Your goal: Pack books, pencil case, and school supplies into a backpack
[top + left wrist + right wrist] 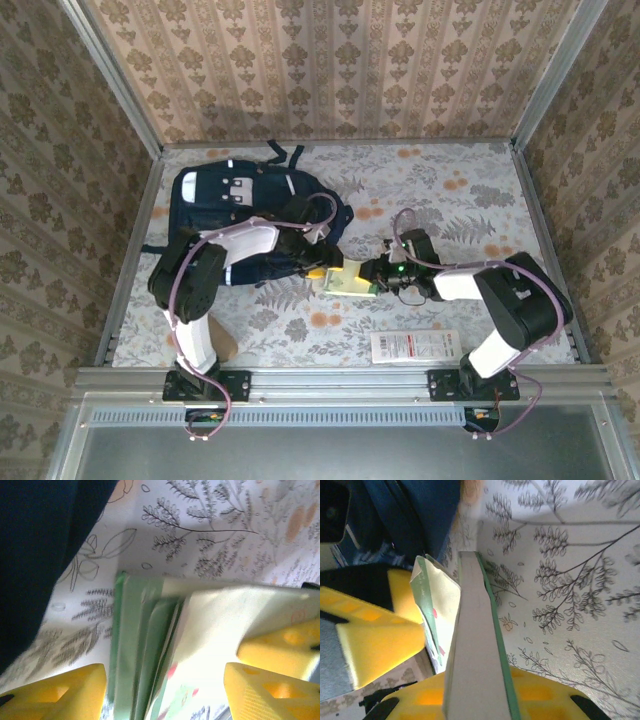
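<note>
Pale green book [348, 283] just outside backpack [215, 195].

long white packet [415, 346]: red print, too small to read
backpack [205, 212] white patch: no legible lettering
pale green book [135, 645]: markings blurred, unreadable

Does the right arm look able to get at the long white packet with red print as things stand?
Probably not yet: the long white packet lies uncovered beside its base, but the right gripper has the pale green book between its fingers.
</note>
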Action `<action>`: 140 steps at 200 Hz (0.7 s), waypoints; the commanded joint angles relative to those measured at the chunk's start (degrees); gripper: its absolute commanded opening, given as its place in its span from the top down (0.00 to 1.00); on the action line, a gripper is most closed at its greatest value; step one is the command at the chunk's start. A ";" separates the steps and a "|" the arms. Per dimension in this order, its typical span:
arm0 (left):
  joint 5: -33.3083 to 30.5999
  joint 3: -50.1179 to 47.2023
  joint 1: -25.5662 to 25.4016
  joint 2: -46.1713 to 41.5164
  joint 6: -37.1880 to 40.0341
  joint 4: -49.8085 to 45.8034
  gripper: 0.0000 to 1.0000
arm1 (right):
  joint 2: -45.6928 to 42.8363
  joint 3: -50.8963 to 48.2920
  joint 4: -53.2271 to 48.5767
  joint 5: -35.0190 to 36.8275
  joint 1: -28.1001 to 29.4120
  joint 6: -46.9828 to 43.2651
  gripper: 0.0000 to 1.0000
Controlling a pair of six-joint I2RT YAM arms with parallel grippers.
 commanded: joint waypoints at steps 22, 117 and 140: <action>-8.91 10.14 3.05 -8.24 8.88 -12.76 0.32 | -13.30 -1.74 -12.47 8.62 -0.91 -7.12 1.00; -22.92 38.70 7.66 11.81 13.68 -27.19 0.39 | -26.94 -3.98 -18.90 13.88 -1.21 -7.99 1.00; -24.32 38.36 8.40 10.38 14.02 -26.75 0.42 | -26.67 -4.76 -18.19 13.35 -1.23 -7.86 1.00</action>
